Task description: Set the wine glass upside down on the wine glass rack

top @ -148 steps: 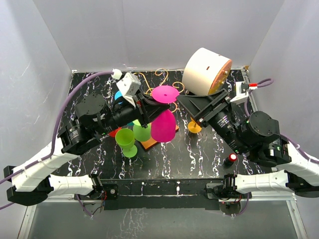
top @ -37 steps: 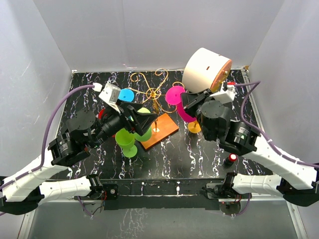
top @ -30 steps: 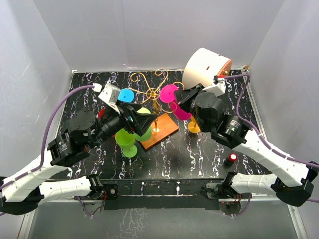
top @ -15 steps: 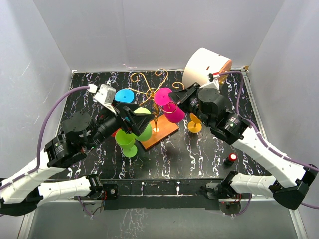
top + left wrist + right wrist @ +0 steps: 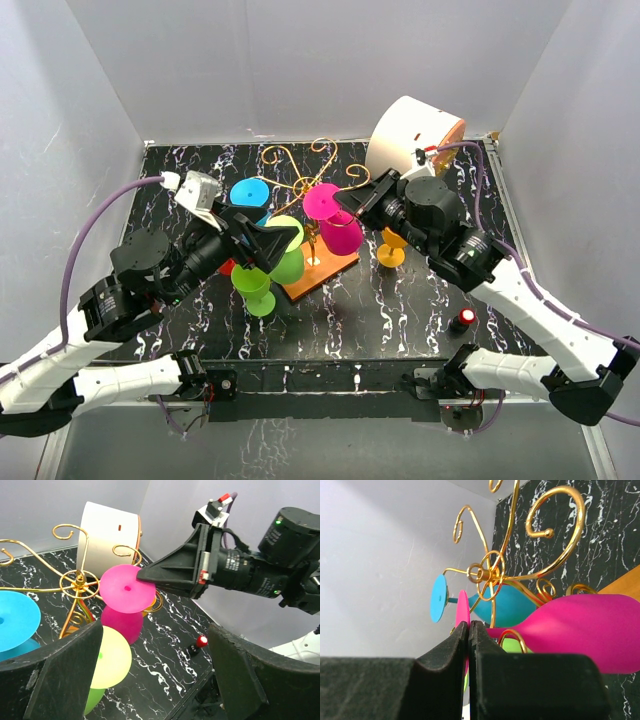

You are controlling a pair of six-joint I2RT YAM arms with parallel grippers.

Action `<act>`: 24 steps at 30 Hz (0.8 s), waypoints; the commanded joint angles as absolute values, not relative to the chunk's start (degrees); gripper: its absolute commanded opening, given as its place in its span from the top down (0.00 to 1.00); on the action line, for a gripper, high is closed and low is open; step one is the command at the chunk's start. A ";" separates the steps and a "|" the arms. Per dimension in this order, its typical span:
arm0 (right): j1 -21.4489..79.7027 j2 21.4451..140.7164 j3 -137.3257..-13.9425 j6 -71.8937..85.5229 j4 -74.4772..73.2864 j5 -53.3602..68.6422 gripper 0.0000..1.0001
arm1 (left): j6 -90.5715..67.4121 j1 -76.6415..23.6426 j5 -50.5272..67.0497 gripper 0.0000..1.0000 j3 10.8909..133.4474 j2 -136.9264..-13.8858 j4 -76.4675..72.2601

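As the right gripper [image 5: 468, 625] was clamped on the foot rim of the magenta wine glass [image 5: 338, 234], the glass hung inverted and tilted, foot up and bowl down. In the top view it sat at about 4 o'clock of the hub of the wine glass rack [image 5: 300, 172].

Right wrist view: jaws pressed together with only the thin foot disc between them. A gold scroll loop lay across the stem where it met the bowl. Could not tell whether the stem sat inside that loop or only beside it.

Left gripper [image 5: 272, 236] at 8 o'clock of the rack, jaws spread wide, nothing between them.

Neighbours: blue glass [image 5: 250, 191] at 9 o'clock; yellow-green glass [image 5: 284, 236] at 7 o'clock, near the magenta bowl. White cylinder [image 5: 410, 138] at 2 o'clock, apart.

Judged step: seating the glass on its arm, late in the task. To do it well:
- Level the foot before release.
- Slide the stem along the arm away from the hub into the end scroll until wire lies under the foot on both sides.
- Lower until the wire takes the weight, then open slowly.
- An edge pinch on a thin disc gives poor control of swing, so the bowl could knock the yellow-green glass.
- Back out toward 3 o'clock, clear of the scrolls.
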State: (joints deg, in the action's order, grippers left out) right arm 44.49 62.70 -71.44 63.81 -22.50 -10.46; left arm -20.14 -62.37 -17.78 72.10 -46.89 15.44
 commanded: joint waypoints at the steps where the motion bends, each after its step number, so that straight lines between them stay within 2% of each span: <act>1: 44.21 59.76 -71.93 64.86 -20.96 -7.35 1.00 | -18.97 -62.49 -20.92 0.16 72.96 -46.13 16.88; 11: 44.14 56.97 -71.69 64.72 -26.46 -7.69 1.00 | -19.03 -62.48 -29.13 0.16 72.84 -42.29 20.53; 24: 44.19 55.11 -72.59 64.29 -32.05 -14.35 1.00 | -18.90 -62.49 -31.89 0.15 72.86 -39.82 22.30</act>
